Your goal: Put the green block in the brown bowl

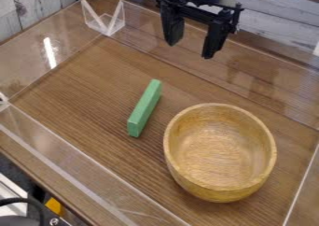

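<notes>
The green block is a long flat bar lying on the wooden table, angled from near left to far right. Just to its right sits the brown bowl, round, light tan and with nothing in it. My gripper hangs at the back of the table, above and beyond the block. Its two black fingers point down and stand well apart, open, with nothing between them.
Clear acrylic walls run along the left and front sides of the wooden table. A small clear stand sits at the back left corner.
</notes>
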You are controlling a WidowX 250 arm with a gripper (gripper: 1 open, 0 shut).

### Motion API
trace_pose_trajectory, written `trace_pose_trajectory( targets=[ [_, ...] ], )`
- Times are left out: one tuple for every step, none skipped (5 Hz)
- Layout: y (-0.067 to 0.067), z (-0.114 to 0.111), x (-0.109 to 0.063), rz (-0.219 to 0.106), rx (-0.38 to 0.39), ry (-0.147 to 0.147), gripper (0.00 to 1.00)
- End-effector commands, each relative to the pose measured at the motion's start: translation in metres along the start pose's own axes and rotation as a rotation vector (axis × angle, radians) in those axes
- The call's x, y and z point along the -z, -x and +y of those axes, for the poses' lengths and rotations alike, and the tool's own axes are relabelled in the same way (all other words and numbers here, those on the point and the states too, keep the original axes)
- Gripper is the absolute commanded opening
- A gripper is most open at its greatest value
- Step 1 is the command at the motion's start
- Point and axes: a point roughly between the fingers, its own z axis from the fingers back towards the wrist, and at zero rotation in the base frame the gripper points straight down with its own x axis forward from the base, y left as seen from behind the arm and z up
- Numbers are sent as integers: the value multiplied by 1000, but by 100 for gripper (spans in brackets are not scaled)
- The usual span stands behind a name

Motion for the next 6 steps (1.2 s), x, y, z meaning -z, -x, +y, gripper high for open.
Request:
trace_pose_trajectory(
  targets=[
    [12, 3, 3, 14, -9, -2, 100],
    [30, 28, 14, 28, 4, -8, 100],
    [40, 58, 22, 19, 20, -13, 100],
    [45, 63, 25, 12, -31, -9, 100],
    [48, 60, 24, 9, -62, -2, 100],
    [49, 57, 23, 9, -77, 3, 100]
  ],
)
